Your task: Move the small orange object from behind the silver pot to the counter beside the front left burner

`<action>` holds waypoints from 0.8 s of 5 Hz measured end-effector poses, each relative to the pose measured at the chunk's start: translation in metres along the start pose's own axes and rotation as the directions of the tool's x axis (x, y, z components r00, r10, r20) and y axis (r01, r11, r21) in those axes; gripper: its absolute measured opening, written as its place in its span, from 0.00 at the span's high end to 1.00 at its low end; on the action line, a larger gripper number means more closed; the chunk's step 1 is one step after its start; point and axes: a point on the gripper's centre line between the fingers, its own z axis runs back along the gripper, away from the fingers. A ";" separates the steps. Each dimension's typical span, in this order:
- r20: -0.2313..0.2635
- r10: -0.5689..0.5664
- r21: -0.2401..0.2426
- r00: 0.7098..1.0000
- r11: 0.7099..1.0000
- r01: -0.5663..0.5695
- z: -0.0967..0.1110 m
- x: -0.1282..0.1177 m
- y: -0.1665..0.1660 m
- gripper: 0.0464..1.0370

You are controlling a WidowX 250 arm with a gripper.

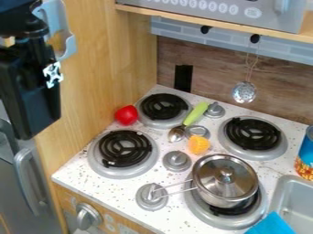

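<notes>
Currently hangs as a black claw (25, 129) at upper left of the frame, cannot tell whether spread or pressed together, with the glossy red rounded toy (126, 115) off to its right, on the speckled white desk (116, 192) beside the rear black coil burner (164, 106).

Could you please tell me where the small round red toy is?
In the camera view, the small round red toy sits left of centre, between the wooden side panel and the rear-left black-coil burner.

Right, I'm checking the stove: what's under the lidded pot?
A burner: its silver rim and bits of black coil show around the pot's base; the pot covers the rest.
</notes>
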 end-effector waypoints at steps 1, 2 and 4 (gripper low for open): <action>0.000 -0.007 0.000 1.000 1.000 0.007 -0.003 0.000 0.000 0.04; 0.125 -0.114 -0.003 0.986 0.993 0.115 -0.018 0.033 0.000 0.04; 0.301 -0.104 0.058 0.948 0.994 0.090 -0.060 0.085 -0.008 0.04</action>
